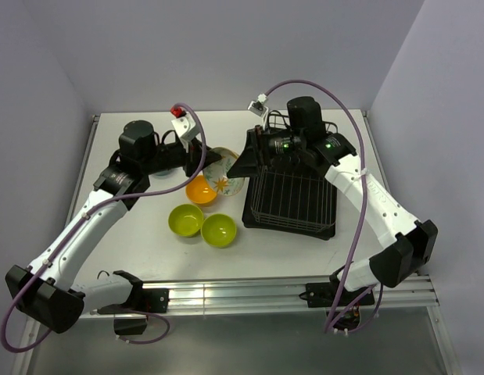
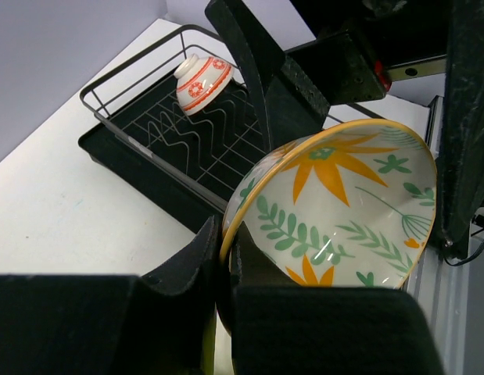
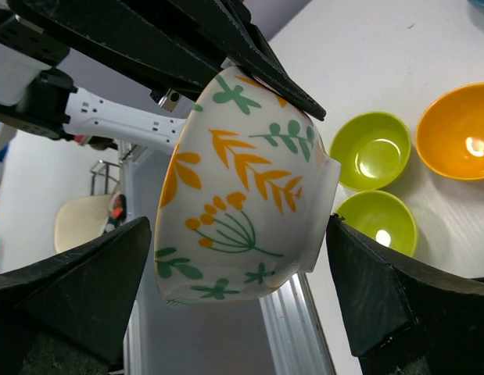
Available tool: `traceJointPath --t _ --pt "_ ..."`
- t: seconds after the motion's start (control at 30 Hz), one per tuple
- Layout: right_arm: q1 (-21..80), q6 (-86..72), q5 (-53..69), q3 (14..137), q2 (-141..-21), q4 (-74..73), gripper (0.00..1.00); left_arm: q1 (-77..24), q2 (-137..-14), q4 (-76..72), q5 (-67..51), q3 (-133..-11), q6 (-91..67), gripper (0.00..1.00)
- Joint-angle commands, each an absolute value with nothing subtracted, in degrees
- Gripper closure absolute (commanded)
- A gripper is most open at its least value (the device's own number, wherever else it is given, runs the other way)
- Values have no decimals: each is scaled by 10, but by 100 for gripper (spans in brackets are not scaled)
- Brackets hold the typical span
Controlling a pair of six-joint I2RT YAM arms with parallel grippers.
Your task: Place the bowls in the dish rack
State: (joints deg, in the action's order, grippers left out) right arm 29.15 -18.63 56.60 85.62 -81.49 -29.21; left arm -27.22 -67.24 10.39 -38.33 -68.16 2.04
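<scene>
Cream-white bowl (image 2: 343,211), painted with orange flowers and green leaves, is raised on edge just beside the dish rack (image 1: 288,203), whose far corner already holds a white bowl (image 2: 202,82) with a red-orange pattern. The orange bowl (image 1: 201,190) and two lime green bowls (image 1: 186,220) (image 1: 219,230) rest on the table (image 1: 132,250). The step appears to be a handover. It would go best if the right gripper (image 3: 238,234) closed squarely across the bowl's wall, and the left gripper (image 2: 226,250) let go only once that hold is firm, so the bowl can be tipped between the tines. The left jaws are narrow, pinching the bowl's rim. The right jaws stand wide, flanking the bowl with no clear contact.
</scene>
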Motion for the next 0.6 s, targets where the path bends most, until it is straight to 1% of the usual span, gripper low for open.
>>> traceJointPath --t 0.0,0.1,0.3,0.33,0.4,0.43,0.5,0.53,0.57 --pt "294 -228 597 851 -808 -245 0 -276 -658 47 -396 -709 5 100" --pt "294 -236 606 850 -808 -242 2 -277 -657 50 -394 -708 5 100" --pt "294 -224 619 840 -802 -258 19 -279 -655 54 -387 -701 6 100" --pt "294 -223 620 838 -800 -260 25 -278 -653 53 -387 -700 6 100" --pt "294 -221 620 831 -799 -262 32 -278 -653 52 -386 -699 5 100" --pt "294 -221 620 831 -798 -262 40 -278 -653 53 -387 -699 5 100" --pt "293 -217 620 830 -797 -263 50 -278 -655 53 -388 -700 5 100" --pt "293 -214 620 830 -798 -264 60 -279 -656 54 -388 -700 5 100" --pt "293 -213 620 830 -798 -264 65 -278 -655 54 -388 -700 5 100"
